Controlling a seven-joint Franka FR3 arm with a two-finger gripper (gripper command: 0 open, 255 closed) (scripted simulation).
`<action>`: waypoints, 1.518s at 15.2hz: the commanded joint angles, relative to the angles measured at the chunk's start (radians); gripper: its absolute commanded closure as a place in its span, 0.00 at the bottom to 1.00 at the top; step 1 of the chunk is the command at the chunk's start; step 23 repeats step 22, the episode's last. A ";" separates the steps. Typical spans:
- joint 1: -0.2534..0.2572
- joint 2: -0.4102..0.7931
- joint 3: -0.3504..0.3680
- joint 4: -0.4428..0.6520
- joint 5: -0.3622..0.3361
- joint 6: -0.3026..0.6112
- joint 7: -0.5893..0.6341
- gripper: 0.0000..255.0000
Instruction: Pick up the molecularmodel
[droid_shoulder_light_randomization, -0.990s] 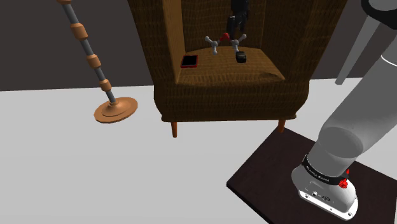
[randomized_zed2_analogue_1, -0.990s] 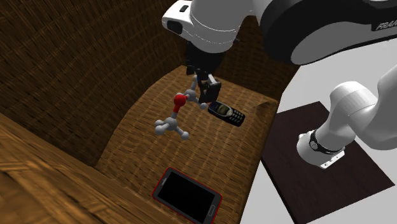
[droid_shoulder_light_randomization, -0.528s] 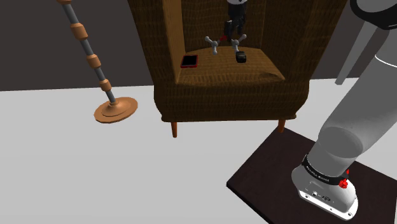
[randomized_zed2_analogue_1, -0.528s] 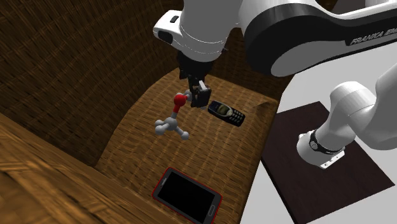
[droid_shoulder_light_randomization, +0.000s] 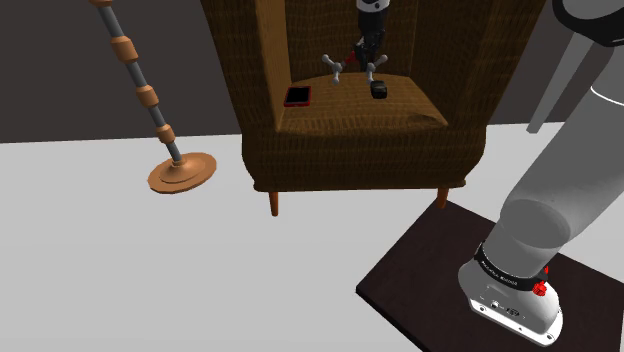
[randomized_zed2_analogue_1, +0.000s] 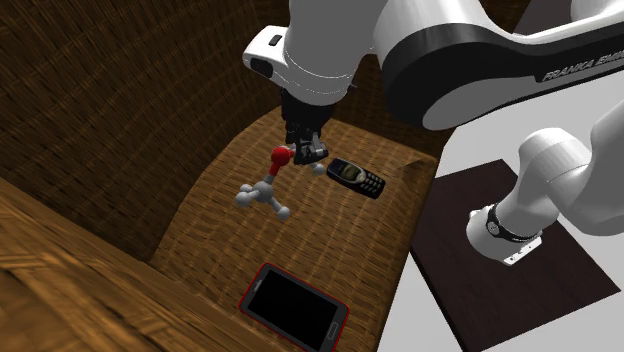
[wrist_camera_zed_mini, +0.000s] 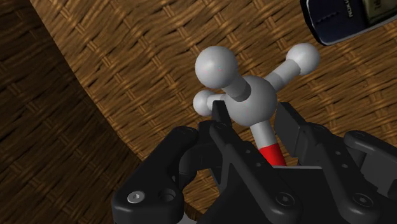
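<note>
1. The gripper (randomized_zed2_analogue_1: 305, 150) points down over the wicker armchair seat (randomized_zed2_analogue_1: 215, 235). Its fingers are drawn narrow, clasping the molecular model (wrist_camera_zed_mini: 251, 102) at its grey centre ball.
2. The grey balls of the molecular model project beyond the fingertips toward the seat. Contact with the seat cannot be determined.
3. A dark keypad phone (randomized_zed2_analogue_1: 355, 178) lies just beside the gripper.
4. A red-edged smartphone (randomized_zed2_analogue_1: 293, 305) lies well apart on the same seat.

Item: molecular model (wrist_camera_zed_mini: 251, 102). Small grey balls on grey sticks round larger grey centre ball; one stick red-ended, leading to red ball. I log it at wicker chair seat (randomized_zed2_analogue_1: 340, 250), grey centre ball clasped between gripper (wrist_camera_zed_mini: 252, 118) fingers.
</note>
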 joint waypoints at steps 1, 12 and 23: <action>-0.005 0.003 -0.006 -0.009 0.001 -0.001 0.000 1.00; -0.006 0.021 -0.002 0.105 0.006 -0.096 -0.013 1.00; -0.008 0.056 0.000 0.259 0.012 -0.214 -0.031 1.00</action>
